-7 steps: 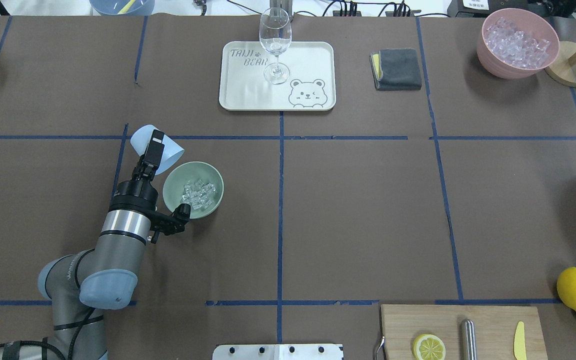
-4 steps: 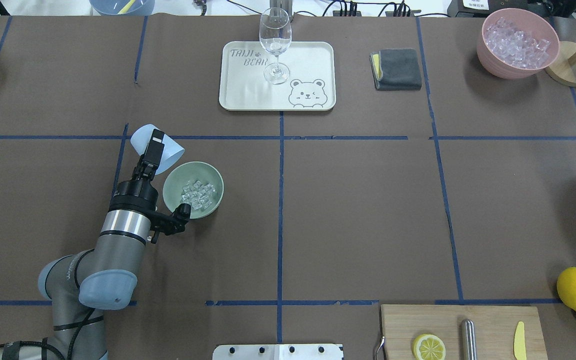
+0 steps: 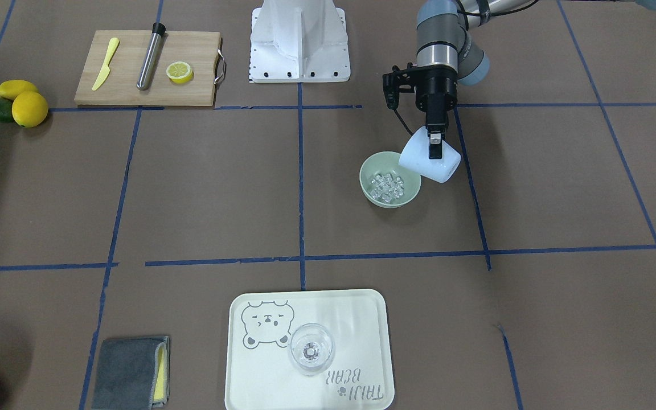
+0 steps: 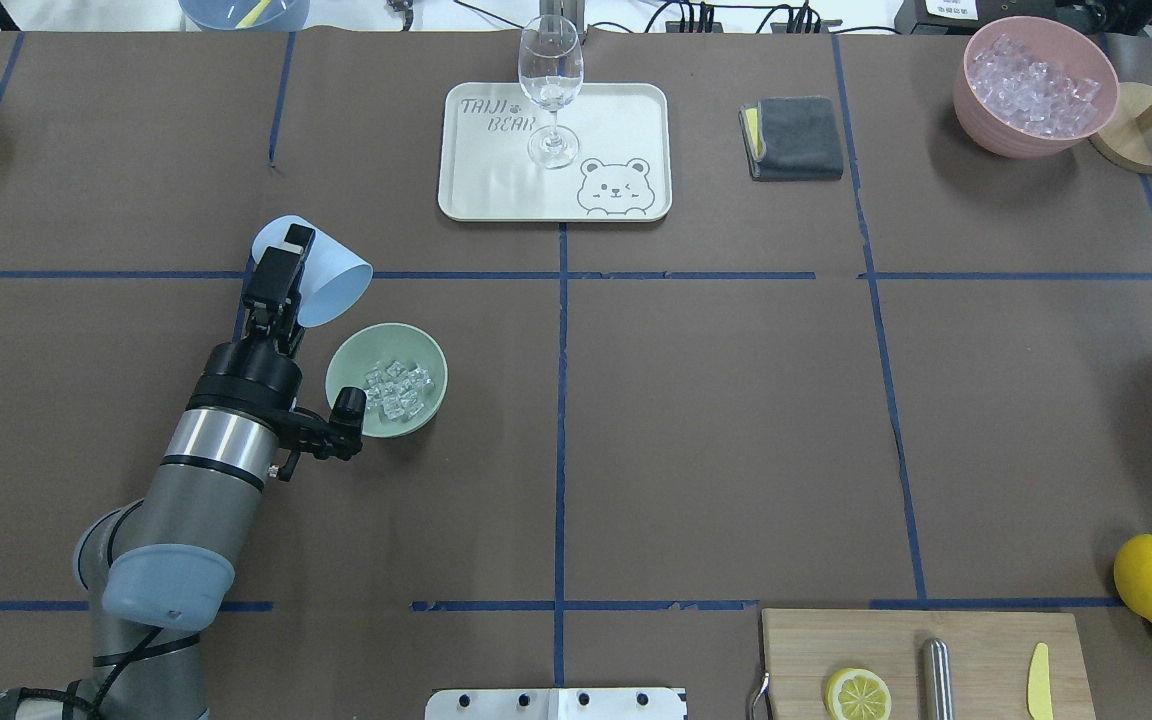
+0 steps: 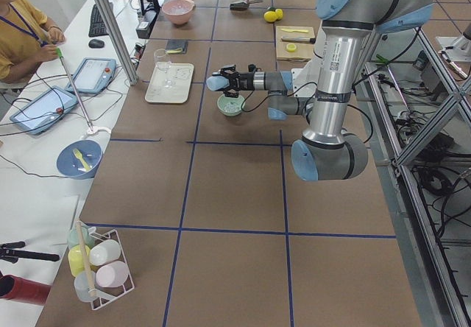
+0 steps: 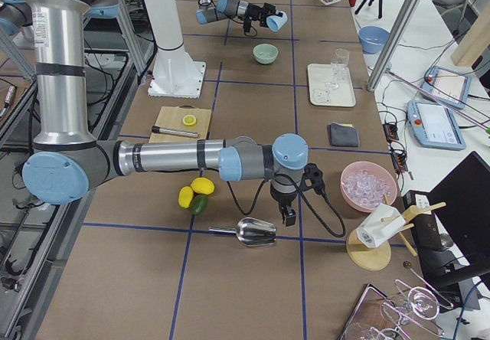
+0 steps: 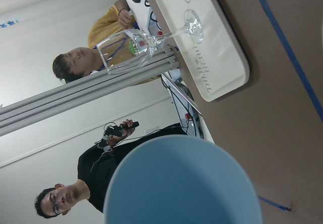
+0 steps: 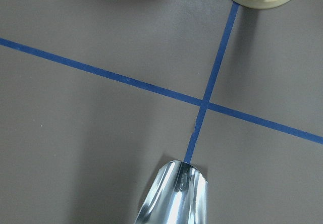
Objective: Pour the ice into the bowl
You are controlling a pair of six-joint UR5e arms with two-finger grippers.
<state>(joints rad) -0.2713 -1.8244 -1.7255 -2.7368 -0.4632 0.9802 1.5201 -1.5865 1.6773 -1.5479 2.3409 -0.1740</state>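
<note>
Overhead exterior view: the left end effector pinches a tilted light blue cup above the worktop. Just beside and below that end effector sits the bowl, the ice heaped inside it (clear little cubes). The right end effector hangs near a metal scoop; whether it is spread or pressed together, I cannot tell.

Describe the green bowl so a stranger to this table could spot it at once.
Start at the bear tray at the table's far middle, then come toward the robot's left to the tilted blue cup. The bowl sits beside it. It is sage green with a little ice, unlike the heaped pink bowl.
</note>
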